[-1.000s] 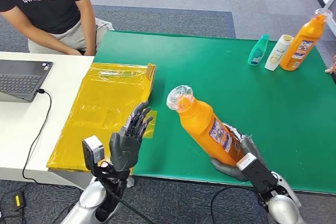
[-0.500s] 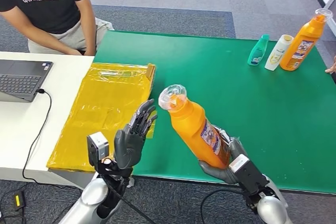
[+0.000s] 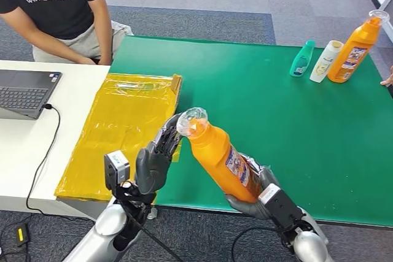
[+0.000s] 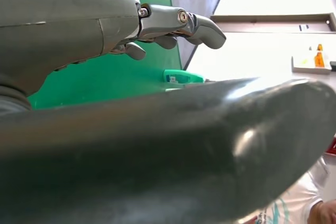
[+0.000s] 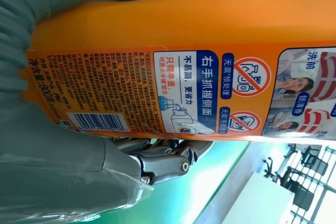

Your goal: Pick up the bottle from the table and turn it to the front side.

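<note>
The tilted bottle, gripped by the right hand, fills the gap to the left hand, whose fingertips reach its cap. Bare green mat stretches behind it; three bottles crowd the far right corner.

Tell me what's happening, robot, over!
Right robot hand grips orange bottle, tilted, off the table. Left robot hand open, fingertips at its cap. Barcode side faces right wrist camera. Nothing in the way.

1. A person in a black T-shirt sits at the far left corner.
2. A laptop sits on the white desk, cable trailing.
3. A yellow plastic bag lies flat (glossy, wrinkled) across desk and green mat.
4. Far right: a teal bottle, a white bottle and an orange bottle stand side by side.
</note>
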You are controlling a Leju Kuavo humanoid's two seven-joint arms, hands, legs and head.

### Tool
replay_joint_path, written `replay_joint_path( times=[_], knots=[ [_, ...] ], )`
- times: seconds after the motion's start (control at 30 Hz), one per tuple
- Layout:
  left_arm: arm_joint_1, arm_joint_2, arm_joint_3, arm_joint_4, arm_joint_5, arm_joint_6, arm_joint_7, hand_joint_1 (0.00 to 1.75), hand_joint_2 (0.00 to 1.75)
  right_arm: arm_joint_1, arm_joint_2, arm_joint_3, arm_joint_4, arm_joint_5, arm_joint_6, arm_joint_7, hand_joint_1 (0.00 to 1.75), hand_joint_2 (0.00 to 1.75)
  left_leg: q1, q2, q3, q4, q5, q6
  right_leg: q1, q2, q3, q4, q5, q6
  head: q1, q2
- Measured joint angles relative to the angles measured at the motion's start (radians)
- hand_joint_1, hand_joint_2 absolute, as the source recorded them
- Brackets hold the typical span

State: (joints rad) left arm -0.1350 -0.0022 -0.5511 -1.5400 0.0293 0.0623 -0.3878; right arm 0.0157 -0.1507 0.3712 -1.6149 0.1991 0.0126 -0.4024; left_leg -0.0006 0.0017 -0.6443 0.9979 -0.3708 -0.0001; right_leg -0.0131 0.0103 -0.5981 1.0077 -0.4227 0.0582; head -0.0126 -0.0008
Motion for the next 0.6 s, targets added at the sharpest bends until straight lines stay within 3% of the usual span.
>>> replay_joint_path(
  times=[0.6],
  knots=[
    [-0.041,0.005,-0.019,0.000,-0.018,-0.001,0.023,0.00,0.00,-0.006,0.011,0.022,0.049,0.000,0.010,0.000,1.75,1.75,0.000,0.000,0.000,0.000,0.000,0.000,0.000,0.000,0.000,0.000,0.000,0.000,0.000,0.000]
  ],
)
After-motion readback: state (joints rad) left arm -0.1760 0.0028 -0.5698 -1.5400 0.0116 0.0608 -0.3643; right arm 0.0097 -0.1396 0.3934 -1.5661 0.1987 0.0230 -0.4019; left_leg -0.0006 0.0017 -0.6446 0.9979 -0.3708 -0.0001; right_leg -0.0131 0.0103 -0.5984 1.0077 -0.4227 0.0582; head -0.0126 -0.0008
